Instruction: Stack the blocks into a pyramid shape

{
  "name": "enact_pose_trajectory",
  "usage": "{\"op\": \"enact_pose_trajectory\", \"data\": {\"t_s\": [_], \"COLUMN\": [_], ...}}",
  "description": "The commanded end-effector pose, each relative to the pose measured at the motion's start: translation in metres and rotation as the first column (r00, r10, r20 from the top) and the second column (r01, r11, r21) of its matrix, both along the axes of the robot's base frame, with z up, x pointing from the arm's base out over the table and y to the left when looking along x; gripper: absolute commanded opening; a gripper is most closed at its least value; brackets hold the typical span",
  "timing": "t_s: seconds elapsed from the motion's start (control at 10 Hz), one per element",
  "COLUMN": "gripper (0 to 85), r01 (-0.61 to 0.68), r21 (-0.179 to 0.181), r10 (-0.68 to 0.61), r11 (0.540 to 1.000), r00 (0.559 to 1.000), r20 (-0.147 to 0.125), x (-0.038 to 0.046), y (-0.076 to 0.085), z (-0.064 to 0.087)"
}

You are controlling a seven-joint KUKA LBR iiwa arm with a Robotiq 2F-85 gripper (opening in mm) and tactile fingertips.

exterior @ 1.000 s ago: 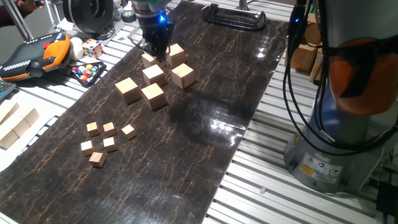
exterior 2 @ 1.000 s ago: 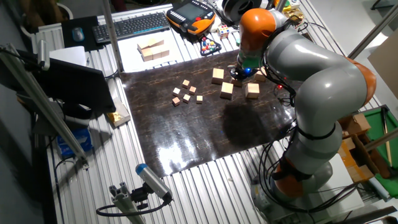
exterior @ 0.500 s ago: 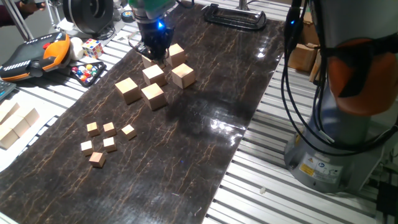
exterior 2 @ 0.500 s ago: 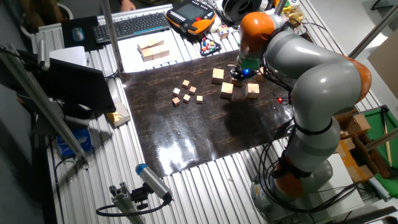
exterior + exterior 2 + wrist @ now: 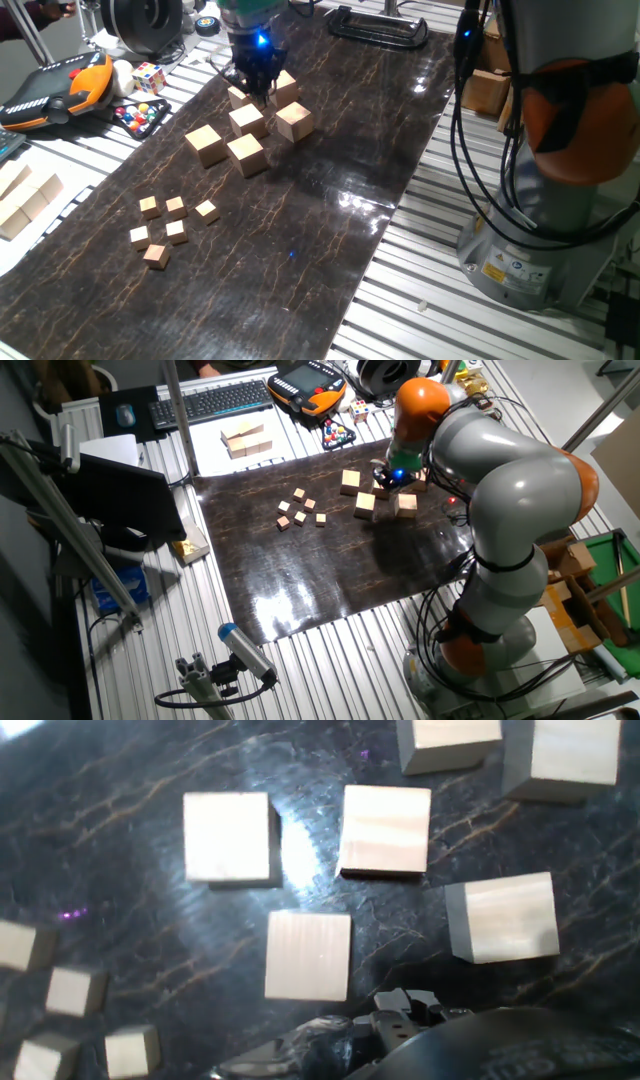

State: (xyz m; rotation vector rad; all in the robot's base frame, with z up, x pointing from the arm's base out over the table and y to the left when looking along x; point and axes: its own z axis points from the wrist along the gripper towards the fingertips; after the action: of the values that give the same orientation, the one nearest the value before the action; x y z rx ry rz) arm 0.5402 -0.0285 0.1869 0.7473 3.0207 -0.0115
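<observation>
Claw [image 5: 256, 88] hovers low over the blocks [image 5: 247, 152] clustered loose near the surface's [image 5: 330, 200] far edge, its opening hidden; they look light, rigid, best pinched across opposite flat faces.

We see the blocks [image 5: 247, 153] in a plain light tan, with faint straight wood grain on their top faces in the hand view [image 5: 308, 955]. Below the gripper [image 5: 254, 88] the mat [image 5: 330, 190] is very dark brown, almost black, veined with thin orange-tan lines like marble and glossy with pale glare. The gripper itself is black, with a blue light glowing just above it. Farther out from it, the small cubes [image 5: 160, 232] look a slightly warmer tan. Beyond the mat's edge, the puzzle cube [image 5: 148, 76] shows white, red and yellow squares. The arm [image 5: 510, 490] is grey with orange bands.
</observation>
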Motion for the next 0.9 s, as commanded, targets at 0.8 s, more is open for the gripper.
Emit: {"op": "enact_pose_trajectory", "data": {"t_s": [0.8], "gripper": [0.7], "r01": [0.200], "r21": [-0.030], "r10": [-0.201], "r11": [0.979], "r00": [0.979], "r20": [-0.014], "x": [0.0103], "y": [-0.015], "z": [-0.012]}}
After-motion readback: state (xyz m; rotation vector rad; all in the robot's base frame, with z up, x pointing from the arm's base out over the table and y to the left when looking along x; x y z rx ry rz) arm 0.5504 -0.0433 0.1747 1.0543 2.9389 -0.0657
